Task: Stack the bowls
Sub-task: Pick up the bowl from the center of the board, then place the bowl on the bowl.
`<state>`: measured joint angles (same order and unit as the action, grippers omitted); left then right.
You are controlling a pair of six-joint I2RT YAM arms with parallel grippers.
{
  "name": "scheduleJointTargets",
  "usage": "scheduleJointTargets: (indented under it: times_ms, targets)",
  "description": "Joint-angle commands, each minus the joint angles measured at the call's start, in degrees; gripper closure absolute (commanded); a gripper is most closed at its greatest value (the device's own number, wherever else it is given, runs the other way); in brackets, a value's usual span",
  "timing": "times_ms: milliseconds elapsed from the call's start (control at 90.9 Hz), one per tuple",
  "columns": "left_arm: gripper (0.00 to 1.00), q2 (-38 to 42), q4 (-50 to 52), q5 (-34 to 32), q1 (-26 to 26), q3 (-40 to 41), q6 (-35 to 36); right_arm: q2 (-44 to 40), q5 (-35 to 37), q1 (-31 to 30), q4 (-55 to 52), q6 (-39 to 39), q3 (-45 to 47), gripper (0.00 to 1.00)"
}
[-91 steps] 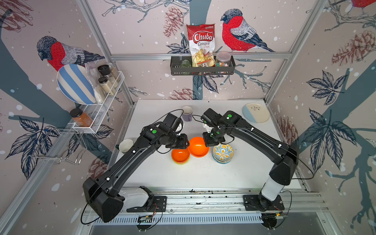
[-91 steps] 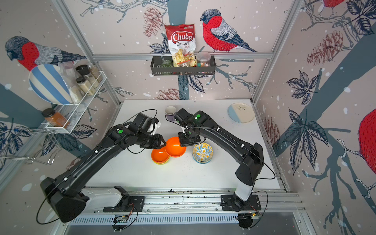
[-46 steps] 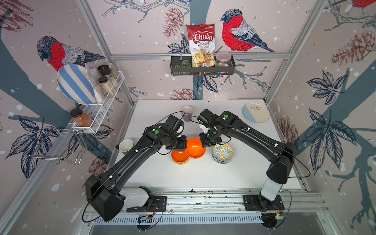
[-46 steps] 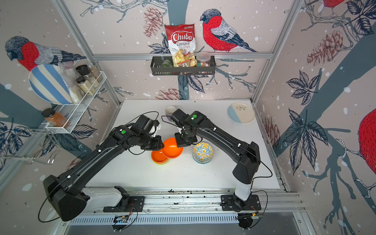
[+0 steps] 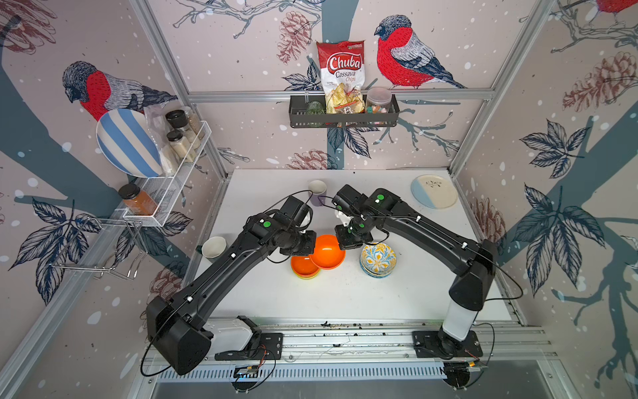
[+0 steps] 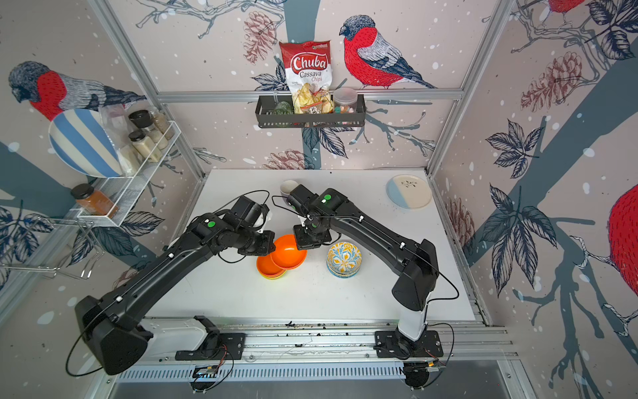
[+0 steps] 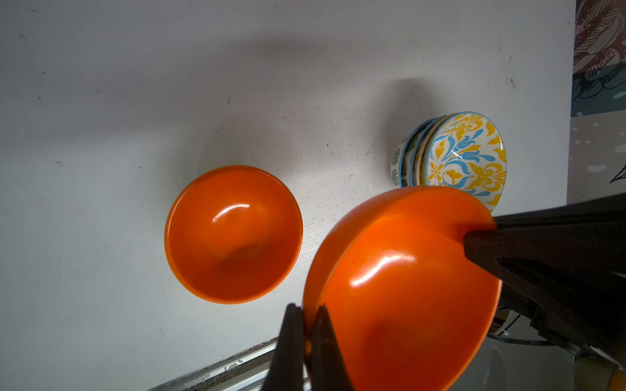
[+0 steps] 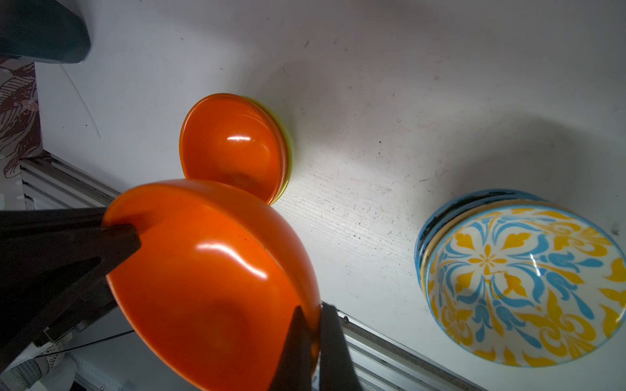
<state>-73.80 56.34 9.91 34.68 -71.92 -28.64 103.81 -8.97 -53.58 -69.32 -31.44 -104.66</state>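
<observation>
One raised bowl [image 7: 406, 287] (orange) | rim pinched: left end effector [image 7: 306, 309], right end effector [image 8: 313, 309] | second orange bowl [image 7: 233, 233] in lime bowl [image 8: 289, 149]

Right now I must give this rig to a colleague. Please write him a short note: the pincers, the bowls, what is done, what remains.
Left pincer: shut on the rim of the lifted orange bowl.
Right pincer: shut on the opposite rim of the same bowl.
Second orange bowl sits in the lime bowl; the patterned stack, floral bowl on top, stands beside.
Done: two stacks.
Left: probably release one pincer, set the lifted bowl into the second orange one, then perhaps merge the stacks.
</observation>
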Motion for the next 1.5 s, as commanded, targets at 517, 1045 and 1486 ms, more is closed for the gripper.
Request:
scheduleJointTargets:
  times_ms: [517,1045,1486]
  targets:
    - [1.00,3.44,-0.79,-7.59,-7.50,8.27,-3.08,-13.10,-3.73,17.68,5.73,1.36,10.88,0.34]
    - [1.00,2.34,-6.64,-7.63,-8.12,15.68,-5.76,-18.41,-6.14,23.76,8.68,2.51,19.71,0.35]
    - [1.00,1.09,-7.63,-9.13,-8.21,17.31,-6.39,-17.95,-6.63,23.79,8.95,2.70,20.23,0.35]
